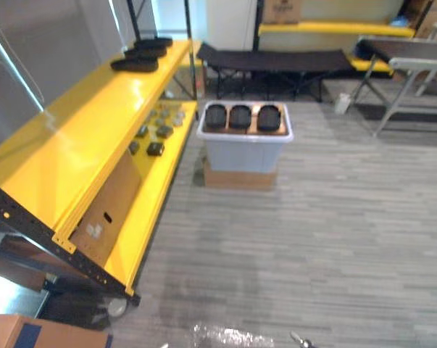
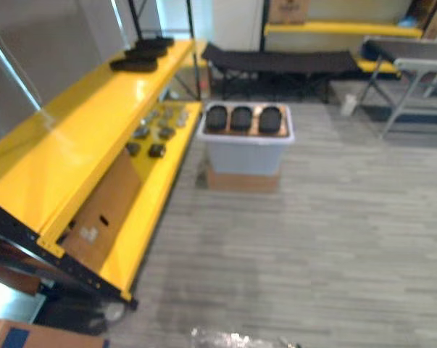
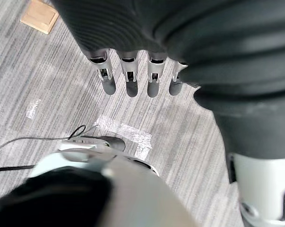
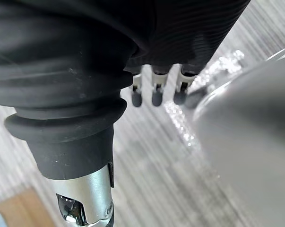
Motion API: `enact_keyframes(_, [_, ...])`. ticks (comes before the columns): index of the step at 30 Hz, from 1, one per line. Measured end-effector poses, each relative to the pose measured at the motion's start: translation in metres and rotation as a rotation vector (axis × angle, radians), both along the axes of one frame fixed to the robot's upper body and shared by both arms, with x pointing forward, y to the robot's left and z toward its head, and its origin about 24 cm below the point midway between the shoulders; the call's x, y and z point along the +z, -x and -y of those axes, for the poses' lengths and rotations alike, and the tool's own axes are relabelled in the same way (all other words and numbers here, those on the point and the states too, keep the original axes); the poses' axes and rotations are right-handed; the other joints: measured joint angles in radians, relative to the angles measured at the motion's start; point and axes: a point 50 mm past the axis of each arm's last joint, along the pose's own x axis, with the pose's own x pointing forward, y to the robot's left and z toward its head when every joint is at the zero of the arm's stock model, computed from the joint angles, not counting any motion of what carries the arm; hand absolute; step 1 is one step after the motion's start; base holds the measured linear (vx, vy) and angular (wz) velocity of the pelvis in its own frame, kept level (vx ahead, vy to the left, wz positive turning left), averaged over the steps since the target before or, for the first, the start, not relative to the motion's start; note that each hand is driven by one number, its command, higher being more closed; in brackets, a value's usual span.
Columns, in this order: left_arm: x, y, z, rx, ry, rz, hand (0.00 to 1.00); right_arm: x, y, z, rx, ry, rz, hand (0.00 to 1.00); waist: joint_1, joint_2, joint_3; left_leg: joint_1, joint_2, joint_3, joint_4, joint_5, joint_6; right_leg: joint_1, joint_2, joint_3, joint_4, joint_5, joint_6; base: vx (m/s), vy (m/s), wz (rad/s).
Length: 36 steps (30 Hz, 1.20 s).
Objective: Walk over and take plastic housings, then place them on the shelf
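Both arms hang down. The left robot hand (image 3: 131, 80) and right robot hand (image 4: 156, 92) show straight, slack fingers, holding nothing. Three black housings (image 1: 240, 116) sit in a row in the pale bin (image 1: 243, 154) ahead, which is raised on a cardboard box (image 1: 240, 179), I judge for easier reach. Three other housings (image 1: 135, 64) lie at the far end of the yellow shelf (image 1: 80, 138). Open grey plank floor (image 1: 312, 239) lies between me and the bin.

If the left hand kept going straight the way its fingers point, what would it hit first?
Most likely the grey floor: the left hand hangs with straight fingers pointing down at it, nothing showing between, landing somewhere near a pale tape patch, though depth is hard to judge.
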Motion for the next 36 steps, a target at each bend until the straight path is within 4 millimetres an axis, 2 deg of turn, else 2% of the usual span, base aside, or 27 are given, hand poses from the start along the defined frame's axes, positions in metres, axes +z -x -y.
enact_keyframes(1, [0.004,-0.013,-0.002,0.003,0.000,0.036,0.00,0.004,-0.015,-0.002,0.026,0.003,0.034,0.00,0.001,-0.007,0.035,-0.033,0.004,0.001,0.036,-0.006,-0.003,-0.024,0.000,0.000,0.014,0.000,0.000,-0.05,0.045,0.05])
enact_keyframes(3, [0.008,-0.028,-0.004,0.026,0.005,0.089,0.00,0.007,-0.024,-0.004,0.047,0.011,0.061,0.00,0.010,-0.017,0.081,-0.045,0.007,0.007,0.072,-0.020,-0.007,-0.029,-0.003,0.001,0.033,-0.008,0.004,-0.05,0.060,0.02])
enact_keyframes(7, [0.011,-0.034,-0.001,0.004,0.000,0.119,0.00,0.008,-0.024,-0.001,0.069,0.047,0.055,0.00,0.018,-0.009,0.086,-0.077,0.016,0.013,0.160,-0.066,-0.005,-0.042,-0.009,0.003,0.079,-0.034,0.011,0.01,0.066,-0.02])
enact_keyframes(13, [0.012,-0.037,0.000,-0.002,-0.004,0.133,0.00,0.009,-0.026,-0.002,0.108,0.073,0.051,0.00,0.023,-0.001,0.091,-0.093,0.032,0.013,0.227,-0.102,-0.009,-0.041,-0.003,0.005,0.103,-0.046,0.008,-0.01,0.028,-0.01])
enact_keyframes(17, [0.012,-0.036,0.000,-0.003,-0.008,0.136,0.00,0.006,-0.019,-0.001,0.128,0.082,0.030,0.00,0.025,0.000,0.091,-0.092,0.036,0.004,0.237,-0.112,-0.003,-0.039,0.002,0.004,0.115,-0.051,0.008,-0.04,0.005,0.03])
enact_keyframes(22, [0.010,-0.029,0.000,0.002,-0.019,0.148,0.00,0.001,0.000,-0.003,0.145,0.058,-0.002,0.00,0.025,0.001,0.087,-0.055,0.036,0.002,0.228,-0.112,-0.003,-0.003,0.002,0.002,0.104,-0.053,0.006,-0.02,-0.002,0.00])
enact_keyframes(31, [0.005,-0.008,0.002,-0.030,-0.031,0.119,0.00,-0.003,0.014,-0.006,0.175,0.028,-0.018,0.00,0.024,0.010,0.010,-0.023,0.033,-0.024,0.233,-0.111,-0.002,0.055,0.006,-0.029,0.085,-0.054,0.006,0.02,-0.005,0.09])
enact_keyframes(36, [0.003,-0.003,0.004,-0.057,-0.037,0.101,0.00,-0.003,0.015,-0.006,0.208,0.028,-0.030,0.00,0.024,0.020,-0.001,-0.005,0.039,-0.035,0.250,-0.117,0.000,0.080,0.009,-0.042,0.096,-0.060,0.003,-0.03,0.003,0.07])
